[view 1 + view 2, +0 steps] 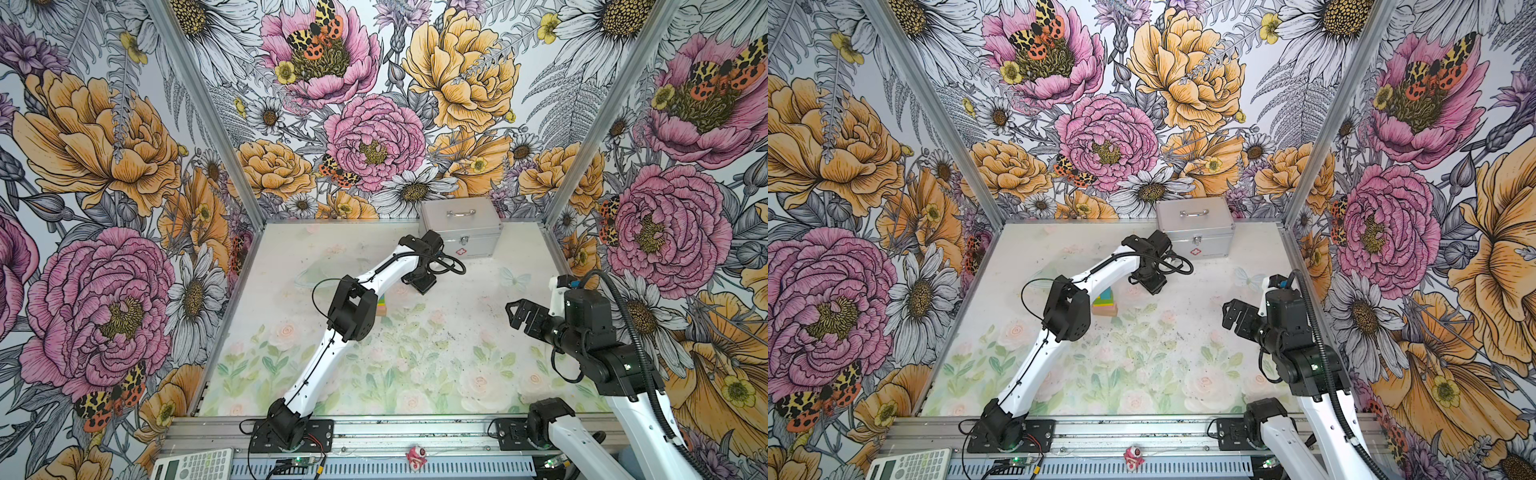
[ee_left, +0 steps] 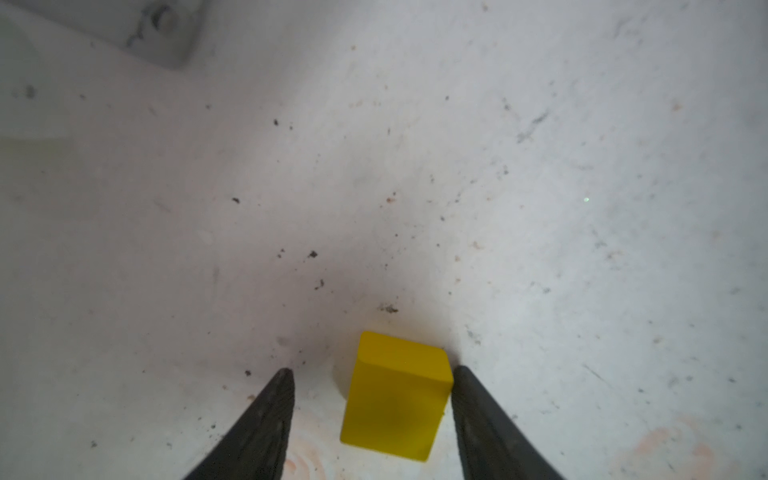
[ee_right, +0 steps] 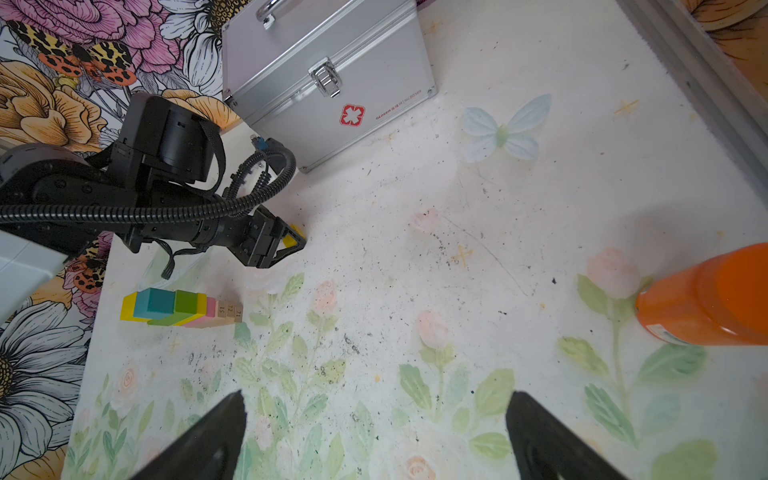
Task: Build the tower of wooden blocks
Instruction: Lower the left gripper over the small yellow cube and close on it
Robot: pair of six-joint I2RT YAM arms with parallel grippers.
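Yellow cube [image 2: 395, 403] on table [image 2: 540, 208] inside left gripper [image 2: 372, 370], jaws not yet pinched. Cube to be centred, squeezed softly, lifted to tower [image 3: 183, 307]. Right gripper [image 3: 376, 392] spread wide, empty

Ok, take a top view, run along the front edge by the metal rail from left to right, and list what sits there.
white calculator → left arm's black base mount → small pink and white toy figure → right arm's black base mount
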